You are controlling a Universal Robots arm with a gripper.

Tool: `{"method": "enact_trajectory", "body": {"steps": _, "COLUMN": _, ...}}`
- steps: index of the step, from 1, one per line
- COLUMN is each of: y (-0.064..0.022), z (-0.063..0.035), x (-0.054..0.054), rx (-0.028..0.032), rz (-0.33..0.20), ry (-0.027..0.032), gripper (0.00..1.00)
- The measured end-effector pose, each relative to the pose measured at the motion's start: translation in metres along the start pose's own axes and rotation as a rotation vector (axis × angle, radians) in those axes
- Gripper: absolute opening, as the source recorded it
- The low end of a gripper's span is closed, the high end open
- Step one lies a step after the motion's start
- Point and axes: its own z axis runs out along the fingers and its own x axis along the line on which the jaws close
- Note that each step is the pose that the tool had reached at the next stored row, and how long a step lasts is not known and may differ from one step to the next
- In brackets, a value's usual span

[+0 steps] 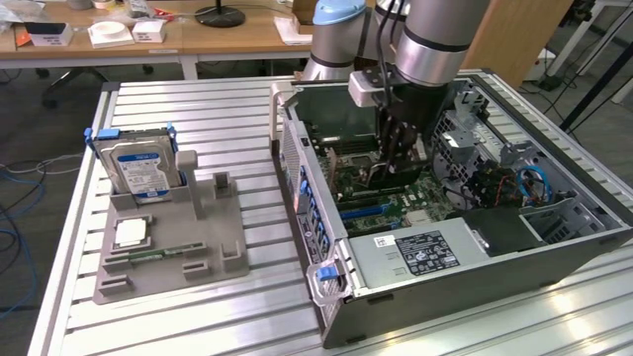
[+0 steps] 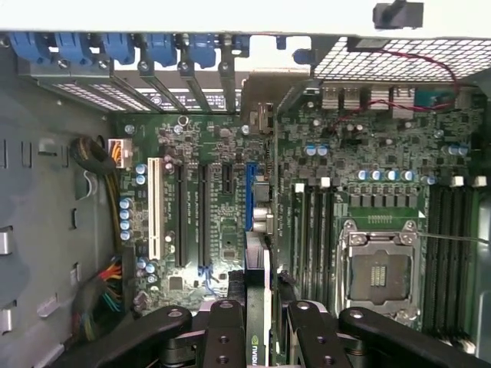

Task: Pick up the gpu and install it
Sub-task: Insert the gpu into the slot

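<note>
The exterior view shows the gripper point(image 1: 393, 167) lowered into the open computer case point(image 1: 554, 245), which lies on its side on a table of metal slats point(image 1: 198, 311). Between the fingers there is the gpu point(image 1: 381, 172), held upright on its edge just above the motherboard point(image 1: 390, 204). On the exterior view's left stands a grey holder point(image 1: 168, 252) with the blue-labelled hard drive point(image 1: 138, 167) upright in it and a small memory stick point(image 1: 148, 256) lying in a low slot. Behind the table are wooden desks point(image 1: 227, 37) and loose cables on the floor, so the room looks like a workshop or lab. The wrist view looks down along the fingers point(image 2: 222, 337), which are partly closed and clamp the thin card point(image 2: 257, 307) between them; its edge runs toward the blue expansion slot point(image 2: 250, 195), near the white slot point(image 2: 156, 207) and the black ones. The empty CPU socket point(image 2: 380, 272) is beside it. I judge the card to be light and stiff, but fragile: the circuit board can crack if it is bent, and the contact edge should not be scraped. The best place to hold it seems to be the flat faces near the upper edge, as now, away from the contacts and the metal bracket. Whether the card already touches the slot I cannot tell.
</note>
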Motion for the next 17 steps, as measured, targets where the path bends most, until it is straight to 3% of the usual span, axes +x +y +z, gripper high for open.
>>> {"method": "enact_trajectory", "body": {"steps": 6, "y": 0.0012, "z": 0.0073, "x": 0.003, "rx": 0.0000, "rz": 0.000, "ry": 0.0001, "gripper": 0.26}}
{"method": "enact_trajectory", "body": {"steps": 14, "y": 0.0053, "z": 0.0273, "x": 0.003, "rx": 0.0000, "rz": 0.000, "ry": 0.0000, "gripper": 0.26}}
{"method": "enact_trajectory", "body": {"steps": 17, "y": 0.0082, "z": 0.0286, "x": 0.003, "rx": 0.0000, "rz": 0.000, "ry": 0.0001, "gripper": 0.26}}
